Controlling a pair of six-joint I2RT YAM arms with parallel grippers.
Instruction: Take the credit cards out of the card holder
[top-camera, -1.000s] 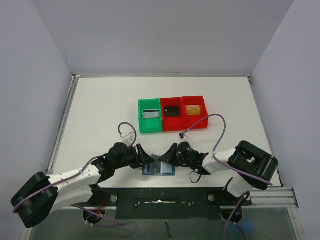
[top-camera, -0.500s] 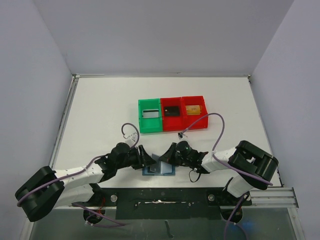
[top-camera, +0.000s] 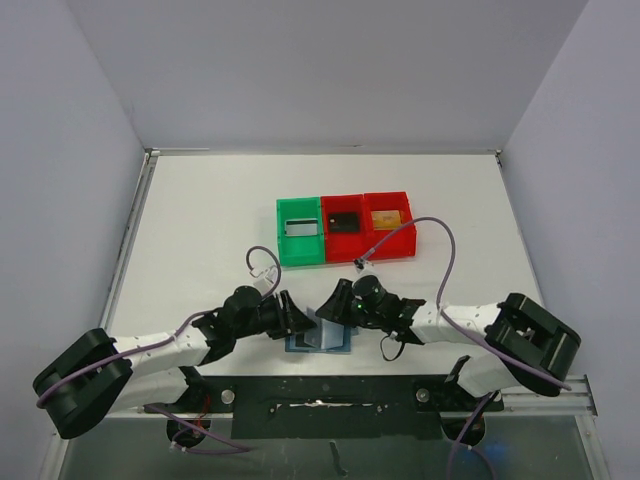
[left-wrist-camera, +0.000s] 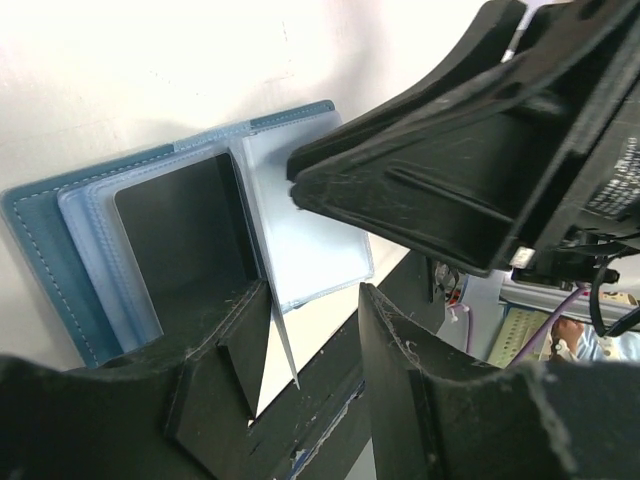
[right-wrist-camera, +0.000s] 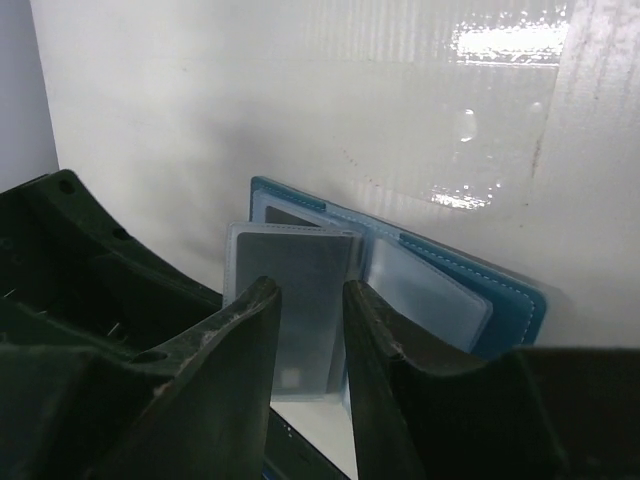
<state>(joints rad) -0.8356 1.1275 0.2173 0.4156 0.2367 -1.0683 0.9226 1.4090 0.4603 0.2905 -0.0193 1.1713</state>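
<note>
Card holder (top-camera: 322, 338) lies open and flat on the white table (top-camera: 200, 220). It is on the near side of the green bin (top-camera: 300, 253), well apart from it and close to the table's near edge. Outer cover is teal-blue with pale stitching, and clear plastic sleeves are fanned out inside. One dark grey card (left-wrist-camera: 185, 235) sits in a sleeve lying flat on the cover. One pale clear sleeve (left-wrist-camera: 305, 215) stands lifted off the stack, its thin edge running down toward the left wrist camera. In the right wrist view a sleeve with a grey filling is in line with that gripper's gap; cannot tell if it is the same card.

Left gripper (left-wrist-camera: 315, 300) is low at the holder's left side, on the near side of the green bin and about level with the bin's middle. Fingers are clearly parted. The lifted sleeve's edge sits in the gap against one finger and clear of the other.

Right gripper (right-wrist-camera: 308, 290) is low at the holder's right side, on the near side of the green bin and about in line with the bin's right wall. Fingers are narrowly parted. Cannot tell if they pinch a sleeve. The two grippers face each other over the holder, tips just beside one another.

To the right of the green bin, touching in a row: middle red bin (top-camera: 343, 245), then end red bin (top-camera: 390, 247). Each of the three holds a small flat item.
</note>
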